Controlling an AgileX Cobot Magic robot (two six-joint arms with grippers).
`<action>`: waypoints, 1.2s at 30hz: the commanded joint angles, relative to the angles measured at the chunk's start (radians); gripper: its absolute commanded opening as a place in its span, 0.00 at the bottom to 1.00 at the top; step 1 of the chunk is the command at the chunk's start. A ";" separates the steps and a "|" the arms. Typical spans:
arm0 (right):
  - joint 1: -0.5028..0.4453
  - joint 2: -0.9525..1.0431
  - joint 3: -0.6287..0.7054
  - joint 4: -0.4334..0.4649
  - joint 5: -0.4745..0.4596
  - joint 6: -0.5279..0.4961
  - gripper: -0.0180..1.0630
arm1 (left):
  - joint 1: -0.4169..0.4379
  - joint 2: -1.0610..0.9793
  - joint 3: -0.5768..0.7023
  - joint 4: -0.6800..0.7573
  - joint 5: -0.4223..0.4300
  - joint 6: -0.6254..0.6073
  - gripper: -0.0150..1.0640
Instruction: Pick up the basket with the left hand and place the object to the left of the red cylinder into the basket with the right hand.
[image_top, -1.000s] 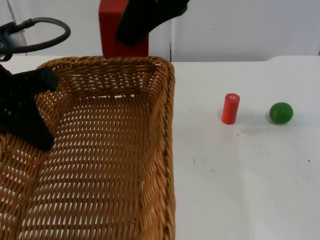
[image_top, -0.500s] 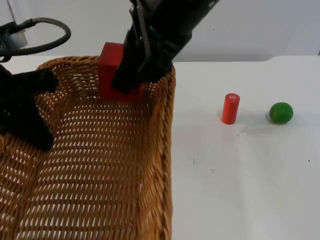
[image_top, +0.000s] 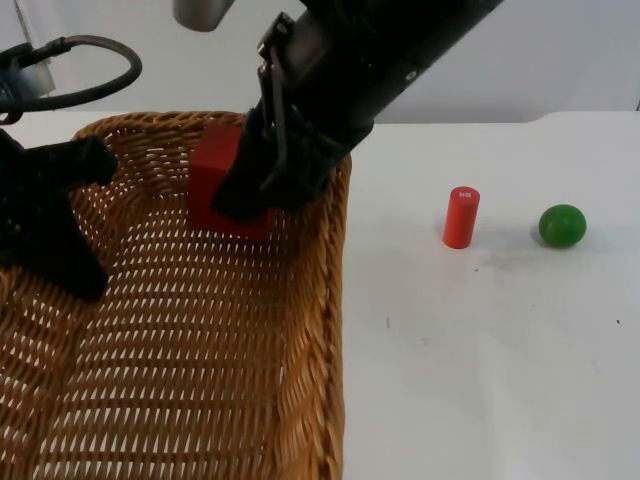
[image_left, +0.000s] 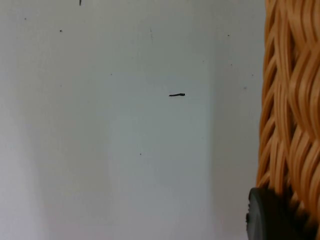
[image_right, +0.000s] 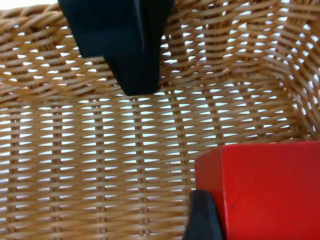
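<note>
The right gripper (image_top: 240, 200) is closed on a red block (image_top: 215, 180), which is held inside the basket (image_top: 320, 330) near its far wall, above the woven floor. In the right wrist view the block (image_right: 265, 187) is seen clamped against a black fingertip (image_right: 202, 220), with the basket's weave (image_right: 100, 150) beneath it and the left gripper (image_right: 125, 45) dark against the opposite wall.

The left gripper (image_top: 55, 215) is clamped on the basket's left rim, and the basket is held lifted. In the left wrist view the woven rim (image_left: 290, 100) is seen beside a black fingertip (image_left: 270, 217), with the white table (image_left: 125, 125) below.

A red cylinder (image_top: 461, 217) stands upright on the table (image_top: 480, 350), right of the basket and apart from it. A green ball (image_top: 562, 225) lies near the cylinder on its right.
</note>
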 joint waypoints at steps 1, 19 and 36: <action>0.003 -0.005 0.001 0.026 -0.012 -0.010 0.06 | 0.001 -0.012 -0.001 -0.016 0.006 0.003 0.01; 0.003 -0.024 0.001 0.024 -0.009 0.065 0.80 | 0.001 -0.012 -0.001 -0.016 0.010 0.003 0.01; -0.060 -0.291 0.001 -0.066 0.093 0.204 0.80 | 0.001 -0.012 -0.001 -0.016 0.008 0.003 0.01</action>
